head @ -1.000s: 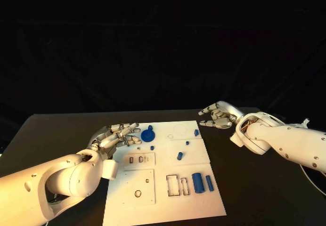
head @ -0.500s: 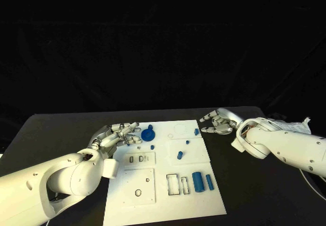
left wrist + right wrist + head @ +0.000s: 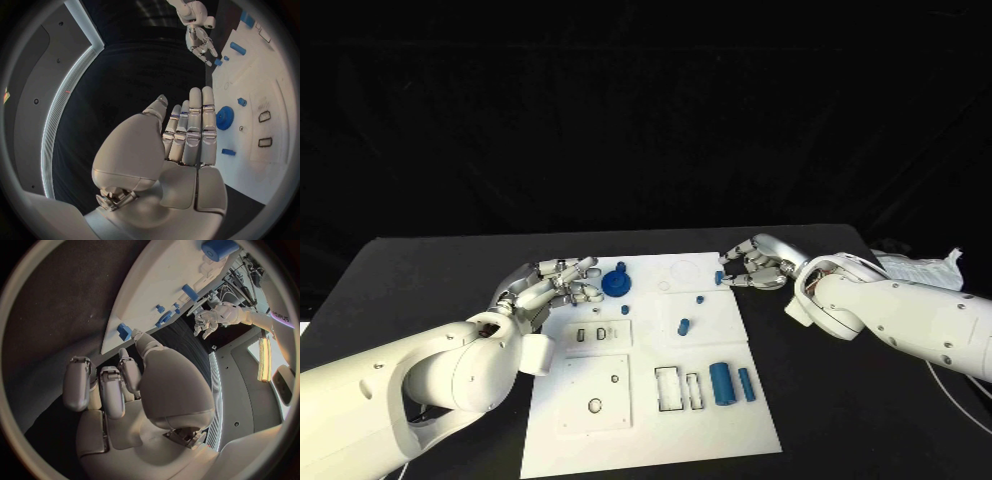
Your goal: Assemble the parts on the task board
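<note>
Black table [image 3: 416, 270] under white task board [image 3: 653, 420], board lying between the two arms.

Left hand [image 3: 557, 284] resting at the board's far left corner, fingers straight and close together, nothing held; fingertips just beside the blue gear-like disc [image 3: 616, 284]. Position unchanged over the last second.

Right hand [image 3: 754, 268] brought in from beyond the board's far right edge to that edge; a second ago well apart from the board, fingers looser. Fingers now curled inward, tips at the small blue block [image 3: 720, 278] on the board's far right corner. Contact or pinch: cannot tell.

Other parts unmoved: large blue cylinder [image 3: 720, 384] and slimmer blue peg [image 3: 746, 384] near the rectangular slots [image 3: 666, 389]; small blue peg [image 3: 684, 326] mid-board.

Judgement: right hand closing in for a pick of the corner block; no part seated yet, assembly at an early stage.
</note>
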Controlling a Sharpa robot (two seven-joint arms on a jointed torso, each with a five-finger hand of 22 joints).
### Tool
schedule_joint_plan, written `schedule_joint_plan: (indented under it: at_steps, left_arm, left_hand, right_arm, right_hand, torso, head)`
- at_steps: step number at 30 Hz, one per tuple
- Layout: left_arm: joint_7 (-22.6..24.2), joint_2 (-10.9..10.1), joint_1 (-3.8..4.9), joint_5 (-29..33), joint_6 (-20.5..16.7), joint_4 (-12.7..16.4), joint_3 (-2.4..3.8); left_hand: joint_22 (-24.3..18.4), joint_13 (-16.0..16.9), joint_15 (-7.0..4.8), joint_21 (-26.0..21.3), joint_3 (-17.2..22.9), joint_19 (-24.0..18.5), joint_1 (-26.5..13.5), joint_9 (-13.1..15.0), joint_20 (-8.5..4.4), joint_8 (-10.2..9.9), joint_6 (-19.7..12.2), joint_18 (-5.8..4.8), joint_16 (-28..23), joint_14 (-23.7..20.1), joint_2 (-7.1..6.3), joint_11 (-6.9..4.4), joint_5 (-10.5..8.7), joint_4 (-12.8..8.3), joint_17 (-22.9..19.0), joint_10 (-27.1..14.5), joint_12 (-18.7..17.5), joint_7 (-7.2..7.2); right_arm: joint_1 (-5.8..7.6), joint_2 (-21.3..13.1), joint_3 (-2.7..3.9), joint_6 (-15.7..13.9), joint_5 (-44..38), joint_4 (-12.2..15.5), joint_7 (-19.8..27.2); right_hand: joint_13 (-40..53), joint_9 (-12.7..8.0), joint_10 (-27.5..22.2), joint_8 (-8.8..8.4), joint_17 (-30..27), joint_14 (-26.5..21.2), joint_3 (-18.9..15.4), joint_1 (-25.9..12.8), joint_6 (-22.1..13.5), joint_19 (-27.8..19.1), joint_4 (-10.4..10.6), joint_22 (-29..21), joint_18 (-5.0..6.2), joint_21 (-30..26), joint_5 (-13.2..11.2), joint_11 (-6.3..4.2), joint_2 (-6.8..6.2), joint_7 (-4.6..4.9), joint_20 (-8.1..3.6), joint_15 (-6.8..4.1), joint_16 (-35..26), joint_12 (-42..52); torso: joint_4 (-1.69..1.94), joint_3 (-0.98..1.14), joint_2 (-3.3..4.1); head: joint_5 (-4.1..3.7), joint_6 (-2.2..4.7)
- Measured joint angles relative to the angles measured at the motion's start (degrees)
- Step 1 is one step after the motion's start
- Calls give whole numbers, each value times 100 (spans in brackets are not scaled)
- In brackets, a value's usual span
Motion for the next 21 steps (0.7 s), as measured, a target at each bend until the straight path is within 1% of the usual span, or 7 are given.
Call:
schedule_joint_plan:
  at_steps: [4, 5, 10, 12, 14, 15, 21]
  left_arm:
    - [0, 0, 0, -1, 1, 2, 0]
    - [0, 1, 0, -1, 1, 2, 0]
    - [0, 4, 0, -2, 2, 6, 0]
    - [0, 4, -1, -2, 2, 6, 0]
    - [0, 5, -1, -2, 2, 6, 0]
    - [0, 5, -1, -3, 2, 6, 0]
    - [0, 9, -1, -3, 2, 6, 0]
  left_hand:
    - [0, 0, 0, 0, 0, 0, 0, 0, 0, 0, 0, 0, 0, 0, 0, 0, 0, 0, 5, 0, 0, 0]
    - [0, 0, 0, 0, 0, 0, 0, 0, 0, 0, 0, 0, 0, 0, 0, 0, 0, 0, 5, 0, 0, 0]
    - [0, 0, 0, 0, 0, 0, 0, 0, 0, 0, 0, 0, 0, 0, 0, 0, 0, 0, 5, 0, 0, 0]
    - [-1, 0, 0, 0, 0, 0, 0, 0, 0, 0, 0, 0, 22, 0, 0, 0, 0, 0, 5, 0, 0, 0]
    - [-1, 0, 0, 0, 0, 0, 0, 0, 0, 0, 0, 0, 22, 0, 0, 0, 0, 0, 5, 0, 0, 0]
    - [-1, 0, 0, 0, 0, 0, 0, 0, 0, 0, 0, 0, 22, 0, 0, 0, 0, 0, 5, 0, 0, 0]
    - [5, 0, 0, 0, 0, 0, 0, 0, 0, 0, 0, 0, 22, 0, 0, 0, 0, 0, 13, 0, 0, 0]
  right_arm:
    - [-16, 42, 1, 1, -15, -44, -4]
    - [-20, 55, 1, 1, -20, -59, -6]
    - [-40, 116, 1, 1, -58, -125, -12]
    - [-45, 131, 1, 1, -76, -147, -14]
    - [-48, 141, 1, 1, -92, -158, -15]
    - [-49, 150, 1, 2, -102, -167, -15]
    - [-55, 182, 1, 14, -144, -186, -15]
  right_hand:
    - [0, 7, 0, 0, 0, 0, 10, 4, 24, 21, -10, 14, 0, 23, 0, 0, 4, 13, -21, 0, 0, 24]
    - [1, 7, 0, 14, 0, 0, 25, 38, 46, 21, -25, 20, 0, 23, 0, 0, 38, -5, -21, 0, 0, 38]
    - [1, 21, 22, 45, -1, 0, 40, 68, 135, 21, -71, 34, 0, 23, -55, -20, 68, 5, -21, 0, 0, 38]
    - [1, 27, 21, 67, -1, 0, 42, 98, 175, 21, -72, 43, 0, 23, -66, -21, 98, -11, -21, 0, 0, 67]
    - [1, 37, 42, 70, -1, 0, 64, 98, 254, 23, -95, 51, 0, 38, -67, -41, 98, -21, -23, 0, 0, 67]
    - [1, 37, 42, 89, -1, 0, 64, 98, 260, 41, -95, 57, 0, 44, -88, -40, 98, -17, -41, 0, 10, 82]
    - [1, 43, 61, 89, -1, 0, 64, 99, 315, 41, -95, 70, 0, 44, -119, -22, 100, -31, -41, 0, 23, 104]
  torso:
    - [-3, 0, 0]
    - [-4, 0, 0]
    - [-2, 1, -1]
    - [-1, 2, -1]
    - [-2, 2, -1]
    - [-2, 2, -1]
    - [-4, 3, -1]
  head:
    - [3, -3]
    - [3, -4]
    - [3, -20]
    - [3, -24]
    - [4, -28]
    - [8, -30]
    - [20, -48]
